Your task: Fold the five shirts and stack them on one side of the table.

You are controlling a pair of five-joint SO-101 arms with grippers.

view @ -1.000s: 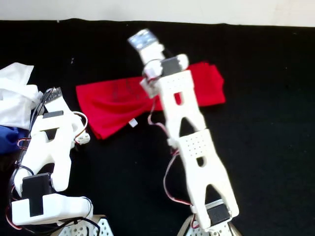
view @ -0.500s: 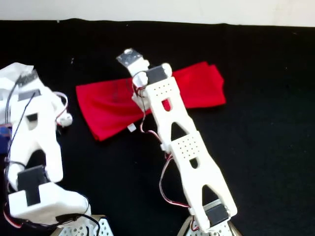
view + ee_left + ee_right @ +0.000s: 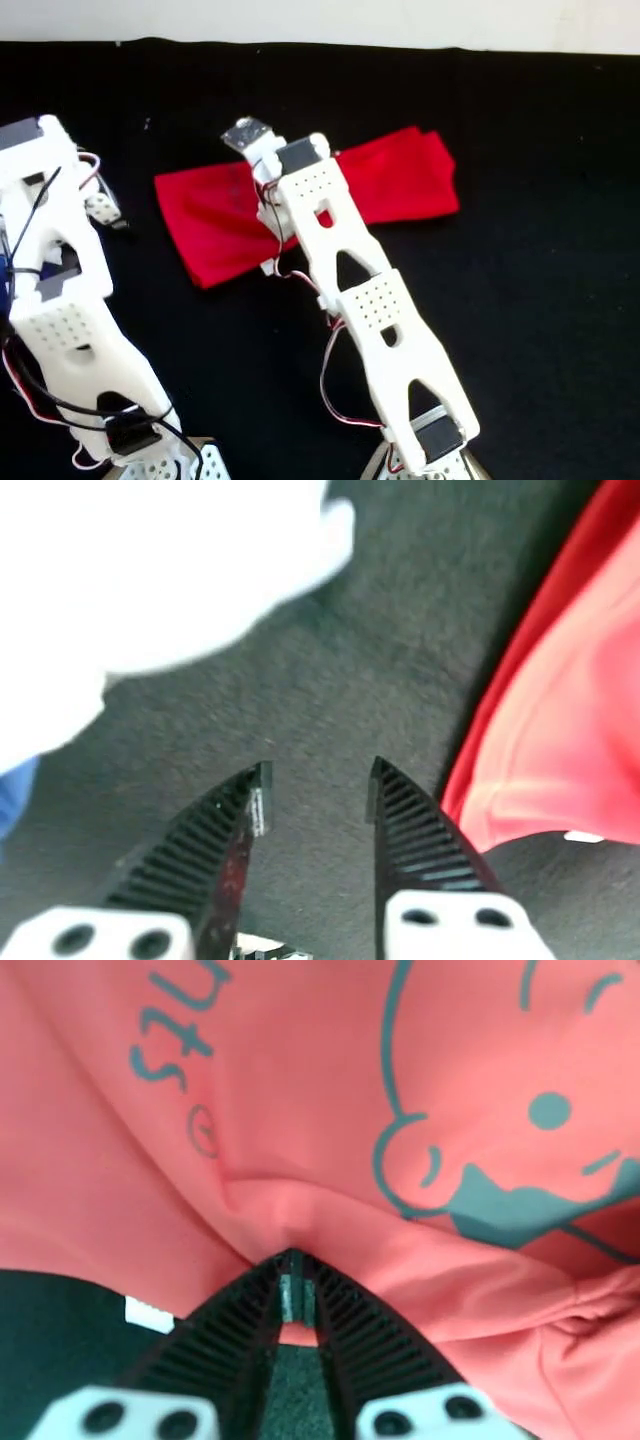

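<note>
A red shirt [image 3: 212, 218] with a grey cartoon print lies spread across the middle of the black table [image 3: 540, 300]. My right arm [image 3: 312, 205] stretches over its middle. In the right wrist view my right gripper [image 3: 291, 1282] is shut on a raised fold of the red shirt [image 3: 300, 1080] near its edge. My left gripper [image 3: 318, 772] hangs open above bare table, with nothing between its fingers. A white shirt [image 3: 150, 560] lies just beyond it on one side and the red shirt's edge [image 3: 560, 720] on the other. A blue shirt [image 3: 10, 795] peeks from under the white one.
My left arm [image 3: 55, 250] stands tall at the table's left edge and covers the shirt pile there. The table's right end and near middle are bare black cloth. A pale wall [image 3: 400, 20] runs behind the far edge.
My left arm has risen and moved a little left, beside the white shirt pile. My right gripper has shifted left along the red shirt, which has hardly moved.
</note>
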